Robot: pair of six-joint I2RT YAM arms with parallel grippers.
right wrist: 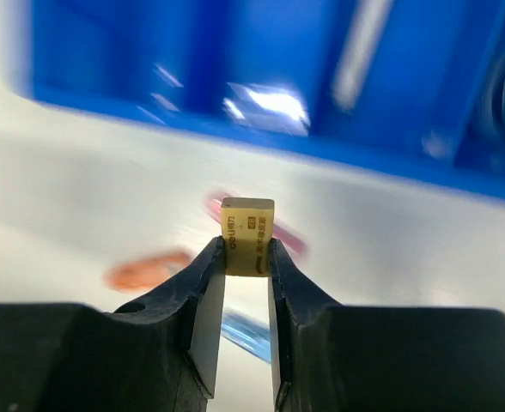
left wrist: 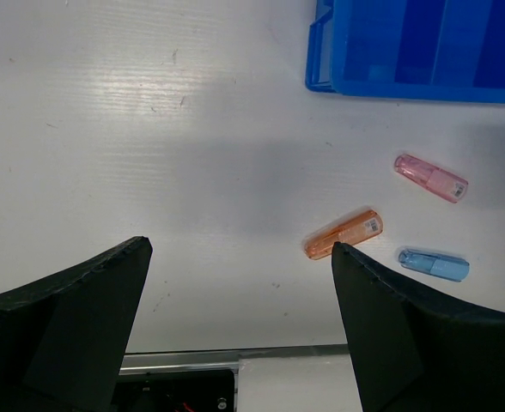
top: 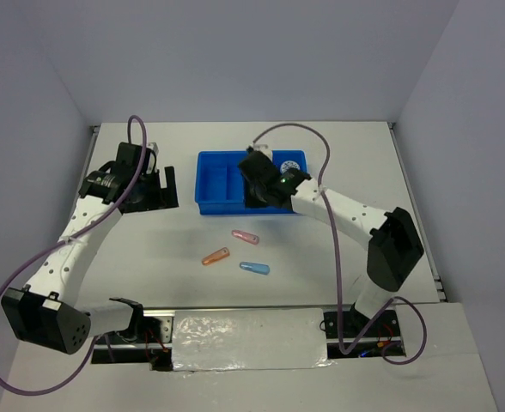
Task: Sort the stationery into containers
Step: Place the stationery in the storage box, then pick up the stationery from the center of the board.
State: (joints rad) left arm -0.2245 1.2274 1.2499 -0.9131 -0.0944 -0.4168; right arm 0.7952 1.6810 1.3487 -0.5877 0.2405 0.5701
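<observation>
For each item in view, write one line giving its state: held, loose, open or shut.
Right gripper: shut on the tan block.
Tan block: held.
Left gripper: open, empty.
Orange capsule: lying loose.
Pink capsule: lying loose.
Blue capsule: lying loose.
Blue tray: upright, partly filled.

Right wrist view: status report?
Right tool shut on small tan block, near blue plastic tray. Left tool open, empty. Nothing blocking seen.

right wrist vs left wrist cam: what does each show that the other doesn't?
Right wrist only: a tan block pinched between the right fingers. Left wrist only: the left fingers, spread wide with nothing between them. Both: the blue tray, plus the orange capsule, pink capsule and blue capsule lying on the table, blurred in the right wrist view.
</observation>
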